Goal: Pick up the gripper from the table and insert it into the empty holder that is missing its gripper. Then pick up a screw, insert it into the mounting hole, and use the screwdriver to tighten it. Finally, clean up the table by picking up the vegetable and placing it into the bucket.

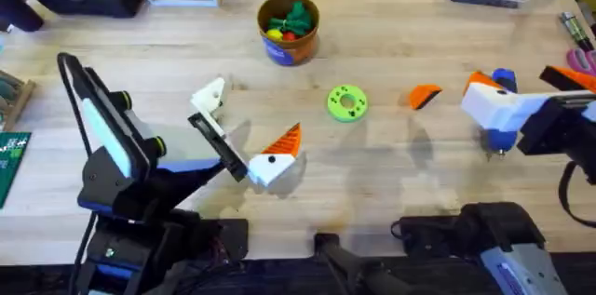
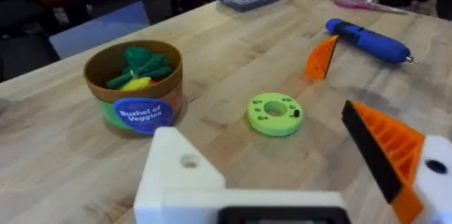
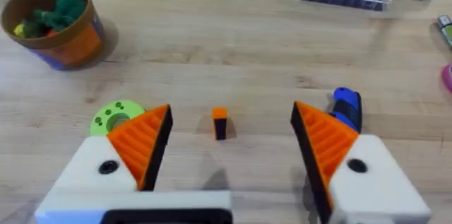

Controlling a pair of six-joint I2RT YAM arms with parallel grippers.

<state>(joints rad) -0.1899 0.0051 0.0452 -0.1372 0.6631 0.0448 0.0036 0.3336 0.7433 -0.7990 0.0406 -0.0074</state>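
At table's far middle, the bucket (image 1: 290, 28) stood upright with green and yellow vegetables inside.
Lime-green disc (image 1: 347, 103) lay nearer and right of it, an orange piece (image 1: 425, 96) further right. Screwdriver (image 2: 367, 40) lay at the right, beside the right gripper (image 3: 230, 139), jaws spread. Left gripper (image 1: 246, 137) sat left of centre, jaws spread, holding nothing.

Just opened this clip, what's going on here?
Nothing is being held right now. The right tool hangs open low over the table, next to the blue screwdriver, facing a loose orange wedge that lies on the wood. The left tool is open too; one of its fingers carries an orange pad and the other is bare white. The bucket has toy vegetables in it.
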